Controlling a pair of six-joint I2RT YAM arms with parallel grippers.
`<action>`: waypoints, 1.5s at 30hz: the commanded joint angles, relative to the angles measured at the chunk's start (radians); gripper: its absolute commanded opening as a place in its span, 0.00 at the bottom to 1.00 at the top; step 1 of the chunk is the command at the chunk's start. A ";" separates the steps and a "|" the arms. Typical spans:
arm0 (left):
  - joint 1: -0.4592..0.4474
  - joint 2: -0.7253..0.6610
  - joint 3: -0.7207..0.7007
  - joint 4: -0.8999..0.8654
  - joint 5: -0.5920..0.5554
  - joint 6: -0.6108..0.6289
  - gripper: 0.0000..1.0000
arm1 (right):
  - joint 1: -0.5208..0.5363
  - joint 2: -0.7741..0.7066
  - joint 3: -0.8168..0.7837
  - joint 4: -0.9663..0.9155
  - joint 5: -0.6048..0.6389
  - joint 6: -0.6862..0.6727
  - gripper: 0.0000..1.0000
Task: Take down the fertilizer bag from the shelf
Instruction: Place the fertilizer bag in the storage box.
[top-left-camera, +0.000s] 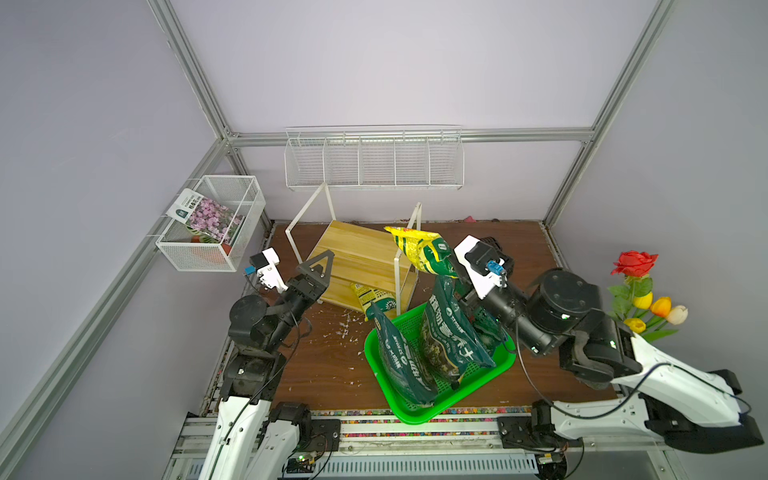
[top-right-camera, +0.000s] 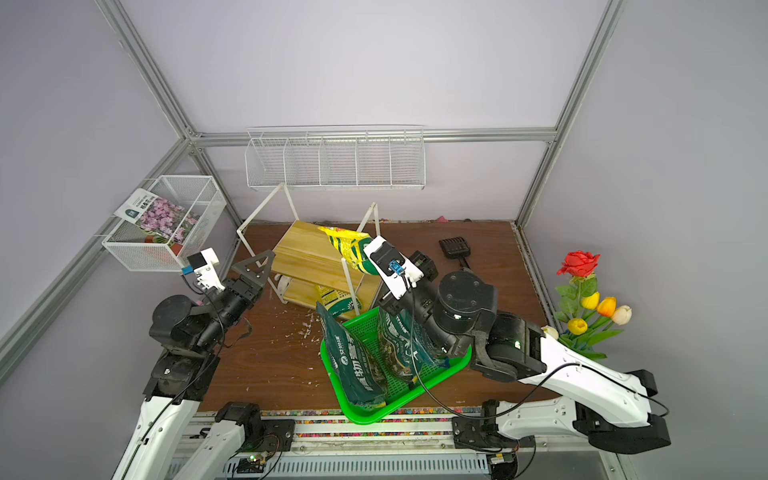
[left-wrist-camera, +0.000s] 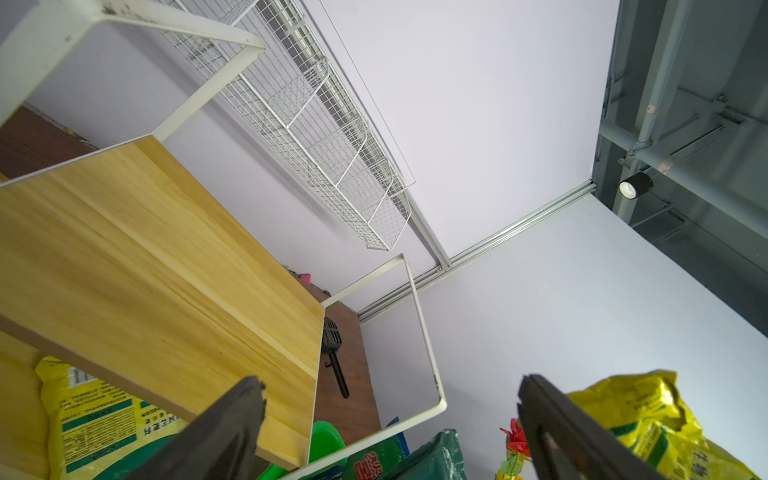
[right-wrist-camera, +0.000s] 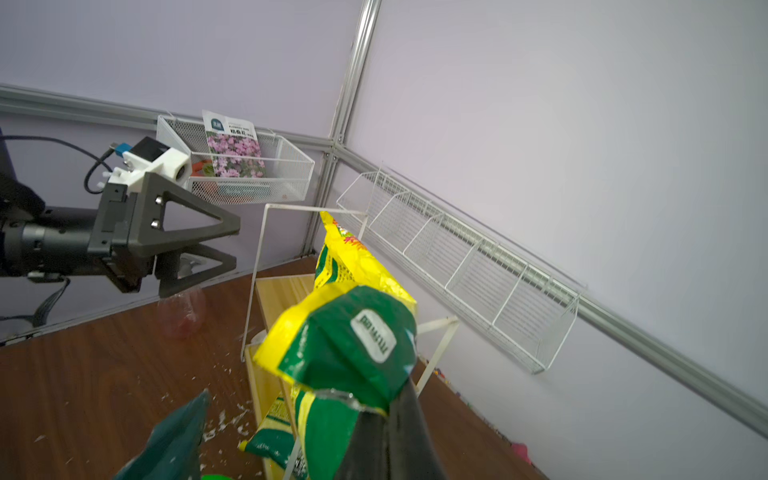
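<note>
Two pairs: right jaws clenched on fertilizer bag (top-left-camera: 417, 247) over shelf (top-left-camera: 353, 254) edge, left jaws released, empty.

Crumpled yellow-and-green fertilizer bag (top-left-camera: 423, 250) aloft, tilted — just beside white-framed, two-tier pale-wood shelf (top-left-camera: 353, 255)

Left gripper (left-wrist-camera: 390, 382) jaws wide apart, one finger before the shelf (left-wrist-camera: 158, 257) top board. Yellow bag (left-wrist-camera: 95, 419) lies on lower tier beneath. Crumpled fertilizer bag (left-wrist-camera: 648, 415) just past other finger, clear of shelf
</note>
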 joint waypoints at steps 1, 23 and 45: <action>0.000 0.008 -0.010 -0.010 -0.020 0.070 0.99 | 0.002 -0.058 -0.043 -0.133 0.045 0.202 0.00; -0.001 0.025 0.006 -0.053 -0.078 0.149 1.00 | 0.044 0.050 -0.110 -0.617 -0.084 0.778 0.00; -0.001 0.008 -0.001 -0.140 -0.116 0.176 1.00 | -0.039 0.333 -0.152 -0.685 -0.212 0.909 0.00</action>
